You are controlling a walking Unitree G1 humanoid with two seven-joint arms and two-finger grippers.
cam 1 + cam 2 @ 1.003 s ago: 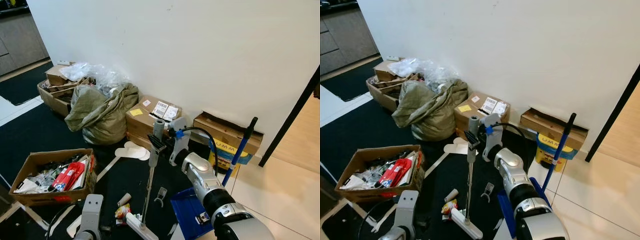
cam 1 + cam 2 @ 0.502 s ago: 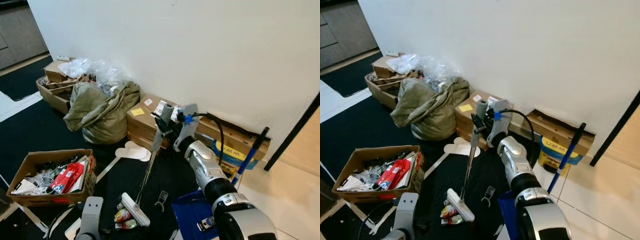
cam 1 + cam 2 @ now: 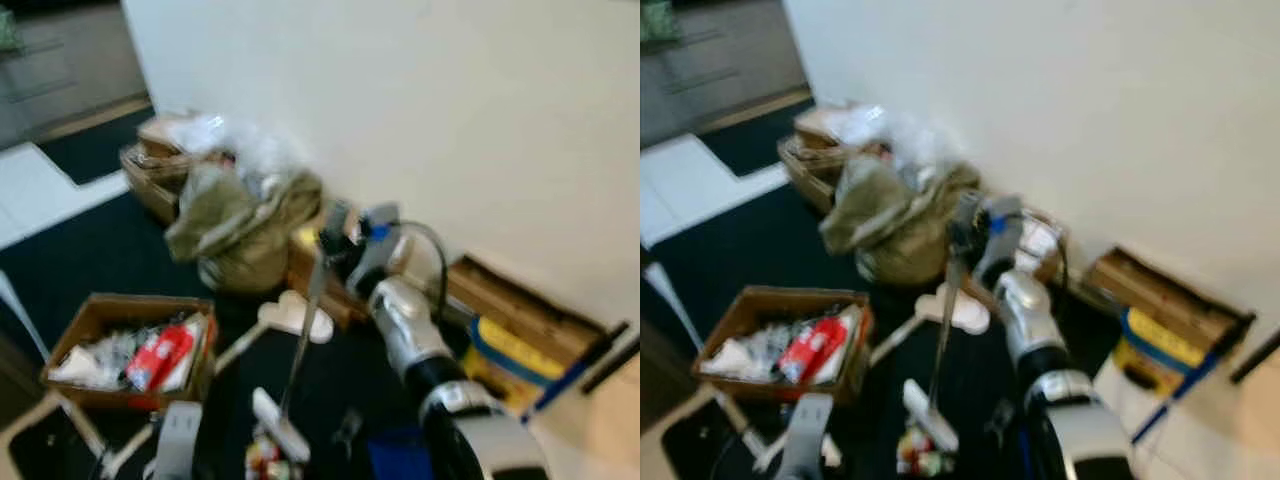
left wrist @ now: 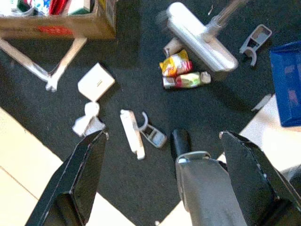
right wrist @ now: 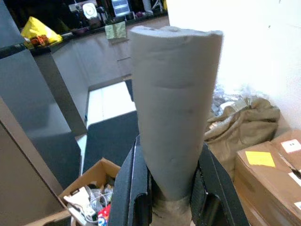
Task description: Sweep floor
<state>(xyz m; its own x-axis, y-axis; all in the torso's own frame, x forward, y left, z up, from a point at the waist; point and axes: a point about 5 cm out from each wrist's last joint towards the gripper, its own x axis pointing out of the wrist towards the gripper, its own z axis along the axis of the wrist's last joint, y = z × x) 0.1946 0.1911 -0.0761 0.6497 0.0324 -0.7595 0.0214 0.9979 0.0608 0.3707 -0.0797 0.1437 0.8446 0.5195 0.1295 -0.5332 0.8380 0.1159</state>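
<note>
The right gripper point(image 3: 333, 243) is raised in front of the robot, near the boxes at the wall, and its black fingers point(image 5: 134, 188) are closed around the grey handle of the broom point(image 3: 303, 325). The pole is slightly tilted, and the light grey broom head point(image 4: 200, 38) is held just above the dark carpet point(image 3: 90, 255) near the robot. Just beside the head, small litter is seen: a yellow snack wrapper point(image 4: 175, 62), a small green bottle point(image 4: 187, 80) and a grey clip point(image 4: 254, 39). Nearer to the robot, a white box point(image 4: 96, 82), crumpled white paper point(image 4: 88, 121) and a white strip point(image 4: 132, 134) are scattered on the same carpet.

The left gripper point(image 4: 162, 157) is held low over this litter, with its fingers spread wide and nothing between them.

On the left, an open cardboard box point(image 3: 125, 345) full of mixed rubbish is placed. Far behind it, an olive sack point(image 3: 240, 225) is leaned against more cardboard boxes point(image 3: 160, 170) topped with clear plastic. At the right, a blue dustpan point(image 4: 287, 84) is lying at the carpet edge, and a blue pole with a black top point(image 3: 585, 360) is leaned by a flat cardboard box point(image 3: 520, 310) at the white wall point(image 3: 450, 110). The head views are blurred.
</note>
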